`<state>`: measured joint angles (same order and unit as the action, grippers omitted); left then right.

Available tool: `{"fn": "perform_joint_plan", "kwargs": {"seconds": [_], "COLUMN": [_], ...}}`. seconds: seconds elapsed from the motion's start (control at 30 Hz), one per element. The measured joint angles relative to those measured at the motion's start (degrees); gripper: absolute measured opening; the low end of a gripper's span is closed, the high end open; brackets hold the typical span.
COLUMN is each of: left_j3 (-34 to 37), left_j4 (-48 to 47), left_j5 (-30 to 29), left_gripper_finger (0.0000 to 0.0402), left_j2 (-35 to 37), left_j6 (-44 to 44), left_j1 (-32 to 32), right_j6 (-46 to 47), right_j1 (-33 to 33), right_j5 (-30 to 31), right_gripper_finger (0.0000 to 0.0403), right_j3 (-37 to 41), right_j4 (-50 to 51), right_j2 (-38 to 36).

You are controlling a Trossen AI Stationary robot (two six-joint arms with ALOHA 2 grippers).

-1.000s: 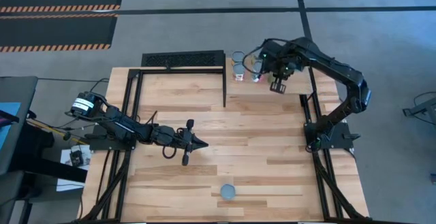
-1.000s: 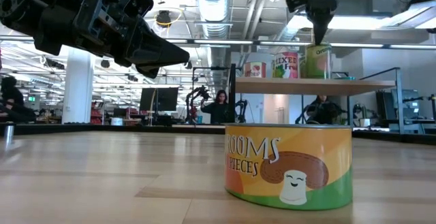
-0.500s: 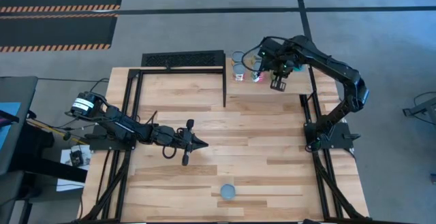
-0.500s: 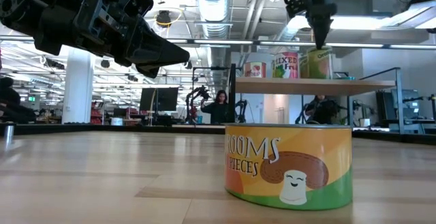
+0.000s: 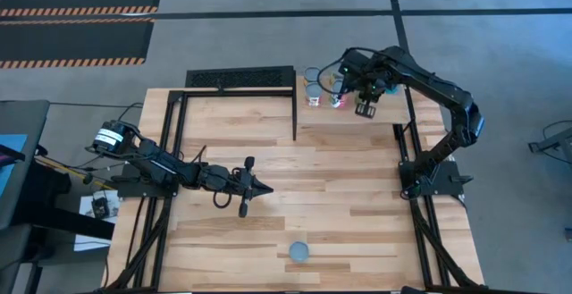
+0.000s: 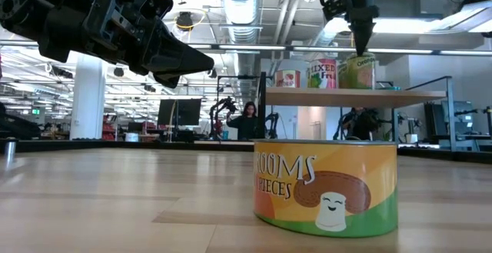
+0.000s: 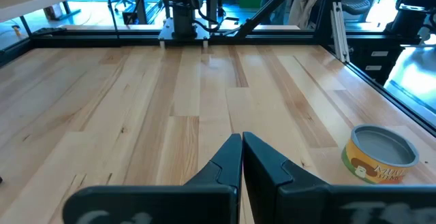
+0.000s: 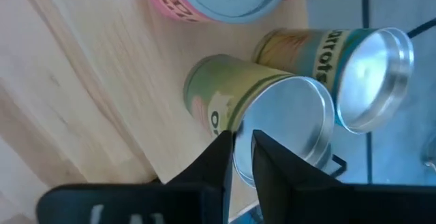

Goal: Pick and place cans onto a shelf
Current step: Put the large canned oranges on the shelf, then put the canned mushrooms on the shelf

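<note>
Several cans stand on the raised wooden shelf at the table's far side, among them a red one, a mixed-fruit one and a green-yellow one. My right gripper points down over the green-yellow can, its fingers almost shut. A yellow mushroom can stands on the tabletop near the front edge and also shows in the high view. My left gripper is shut and empty above mid-table, to the left of that can. My right gripper comes from above, pointing down, with its fingertips at the edge of the green-yellow can's silvery lid. I cannot tell whether they touch the lid or hang just over it. The can is tilted on the shelf.
A black perforated rack sits at the far edge, left of the shelf. Black frame bars run along the table's sides and far part. Bare wood lies between the two arms. People and other robots show in the room behind.
My right gripper has gone down a little and slightly toward the table's far edge, ending at the green-yellow can's top. My left arm has kept still.
</note>
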<state>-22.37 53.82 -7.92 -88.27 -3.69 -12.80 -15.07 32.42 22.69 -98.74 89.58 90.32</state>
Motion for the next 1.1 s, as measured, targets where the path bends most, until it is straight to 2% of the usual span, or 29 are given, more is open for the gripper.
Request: {"fn": "perform_joint_plan", "kwargs": {"seconds": [0.3,0.5,0.6,0.7,0.87,0.97,1.1], "left_j3": [0.0,0.0,0.0,0.0,0.1,0.1,0.1], "left_j4": [0.4,1.3,1.4,2.1,2.6,2.6,2.6], "left_j5": [0.9,1.6,1.6,1.6,2.1,2.2,2.2], "left_gripper_finger": [0.0002,0.0002,0.0002,0.0002,0.0002,0.0002,0.0002], "left_j2": [0.0,0.0,0.0,0.0,0.0,0.0,0.0], "left_j6": [0.0,0.0,0.0,0.0,0.6,0.7,0.9], "left_j1": [0.0,0.0,0.0,0.0,0.0,0.0,0.0], "right_j6": [1.7,7.0,8.0,9.3,13.8,17.5,23.2], "right_j1": [-3.3,-8.7,-12.3,-17.2,-28.5,-37.4,-49.9], "right_j5": [2.5,1.8,-2.2,-4.5,-4.8,-4.6,-2.2], "right_gripper_finger": [0.0077,0.0037,0.0009,0.0013,0.0005,0.0007,0.0007], "right_j3": [-1.6,1.3,7.9,17.8,34.7,40.9,43.0], "right_j4": [-0.2,-7.0,-17.0,-29.7,-49.4,-58.3,-63.6], "right_j2": [-2.2,-7.7,-12.8,-18.0,-23.8,-23.7,-18.6]}}
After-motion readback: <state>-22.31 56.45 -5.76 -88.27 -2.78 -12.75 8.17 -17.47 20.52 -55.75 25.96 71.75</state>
